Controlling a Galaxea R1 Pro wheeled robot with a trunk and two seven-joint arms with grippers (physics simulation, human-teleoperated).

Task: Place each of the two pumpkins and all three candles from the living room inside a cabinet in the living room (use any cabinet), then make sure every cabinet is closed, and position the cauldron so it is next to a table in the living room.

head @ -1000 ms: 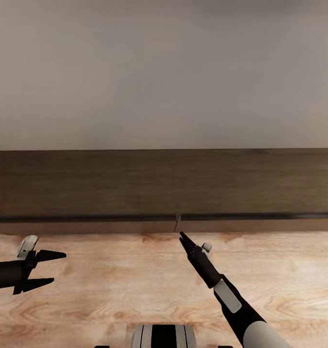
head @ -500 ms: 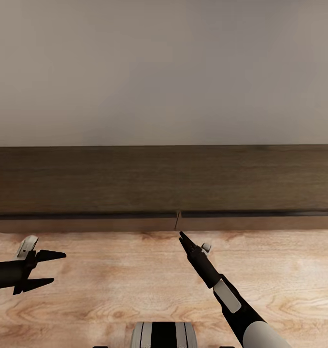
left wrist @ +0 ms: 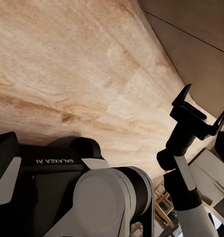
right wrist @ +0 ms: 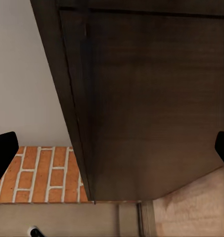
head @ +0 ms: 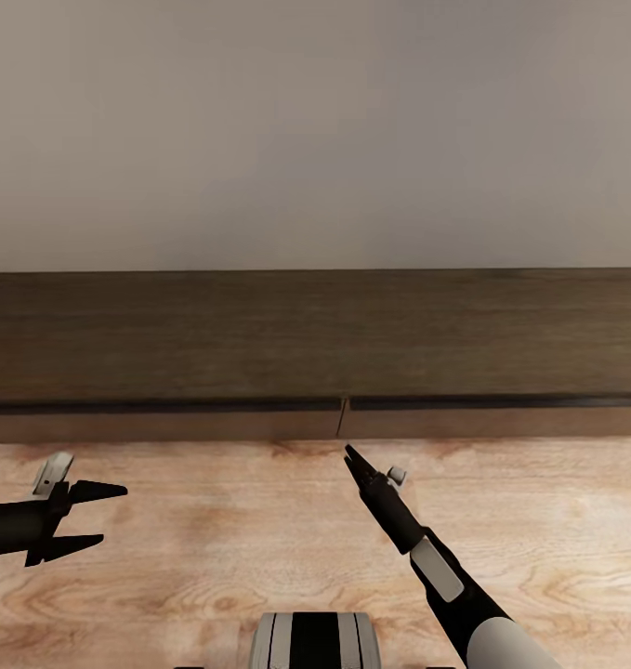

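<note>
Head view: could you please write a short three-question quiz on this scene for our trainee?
1. True or false: the black two-fingered left gripper is holding a pumpkin.
2. Choose one: the drawer fronts of the long low dark-brown wood cabinet look A) pulled out, B) shut, C) removed.
3. Fill in: the black right gripper points at the vertical ____ between the two drawer fronts, without touching it.

Key: 1 false, it is open and empty; 2 B; 3 seam.
</note>
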